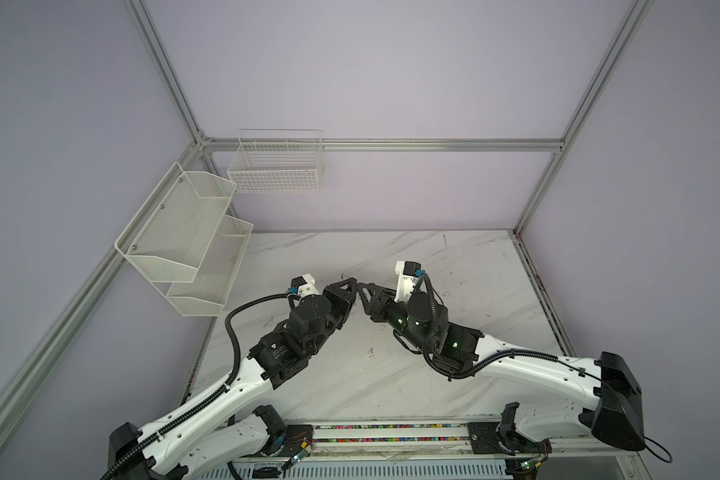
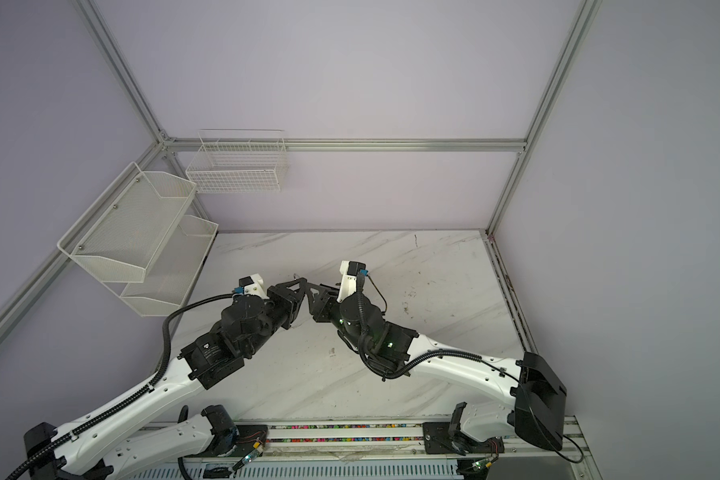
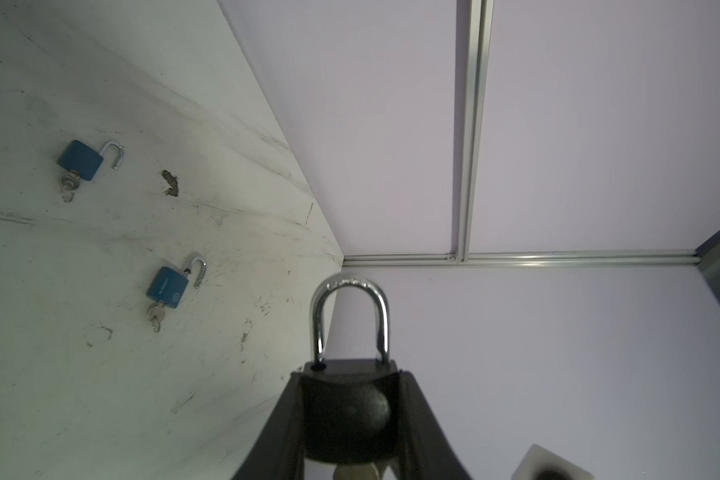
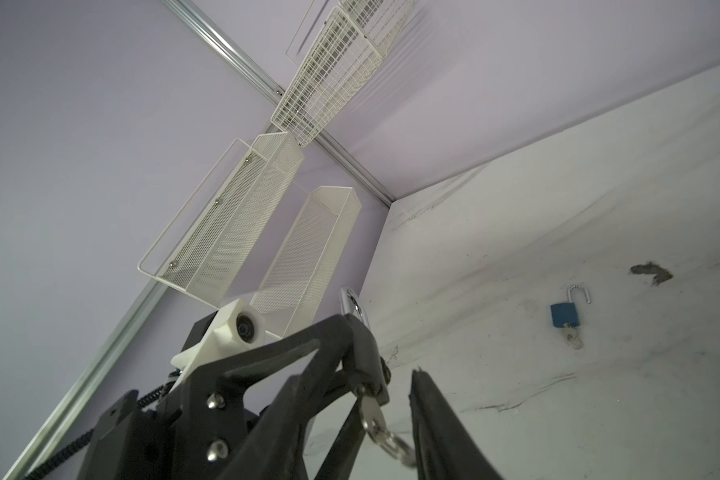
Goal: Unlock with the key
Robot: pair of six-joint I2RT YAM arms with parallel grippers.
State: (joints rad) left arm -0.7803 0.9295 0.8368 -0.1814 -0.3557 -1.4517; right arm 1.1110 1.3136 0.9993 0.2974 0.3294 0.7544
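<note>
**Item under test:** black padlock (image 3: 346,411), held off the counter (image 3: 100,374) by the left gripper (image 3: 352,376). Its jaws pinch the body by its 2 flat sides, with the shackle (image 3: 352,286) pointing up, crosswise to the jaws. The key (image 4: 371,409) sits in the underside of the body, with the key ring (image 4: 395,451) dangling. The right gripper (image 4: 385,432) has its jaws spread to either side of the key, touching neither face as far as can be seen.

**Handling, judged:** the lock is metal, rigid, dense for its size and smooth-skinned. The side grip suits it, provided it resists twisting. The key is thin and stiff; take it by the flat bow, clear of the ring, which could foul the jaws.

**Not verified:**
- The keyway is hidden behind the left jaws.
- Whether the shackle has sprung cannot be told.
- In both top views the jaws cover lock and key.

**Also present:** 2 blue padlocks (image 3: 80,160) lie on the counter, shackles open, keys inserted
</note>
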